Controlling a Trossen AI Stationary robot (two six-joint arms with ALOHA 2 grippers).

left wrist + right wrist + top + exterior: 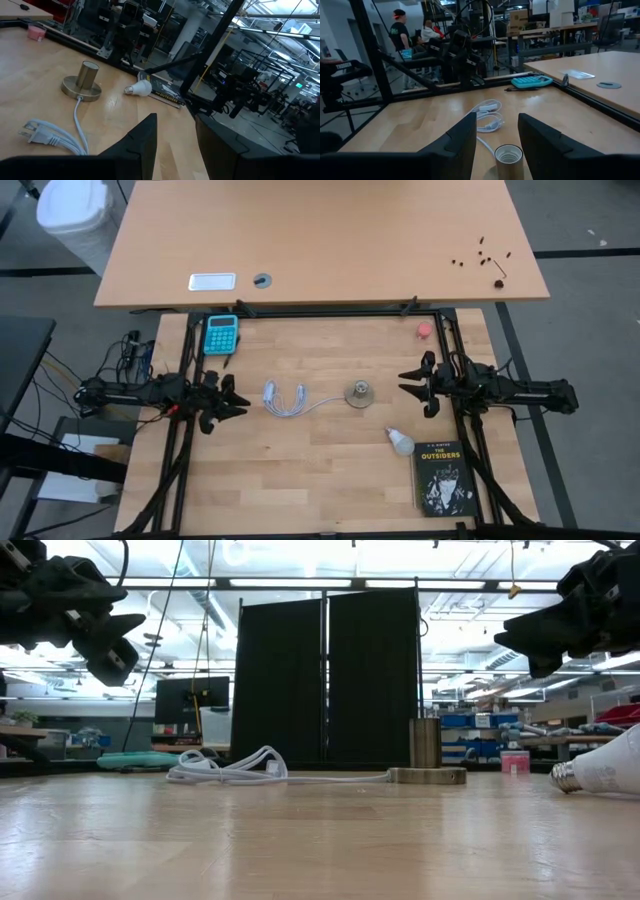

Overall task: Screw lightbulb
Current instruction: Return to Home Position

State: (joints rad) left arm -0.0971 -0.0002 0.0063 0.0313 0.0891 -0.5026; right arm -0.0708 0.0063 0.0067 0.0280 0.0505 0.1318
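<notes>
Lightbulb just beside black book

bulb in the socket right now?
No, the lightbulb lies on the table beside the book, apart from the empty socket.

Wooden table bears lightbulb, socket, cord, book, calculator

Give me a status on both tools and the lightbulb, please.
Left tool open, empty. Right tool open, empty. Lightbulb lying loose beside book, out of socket. Nothing between right tool and lightbulb.
</notes>
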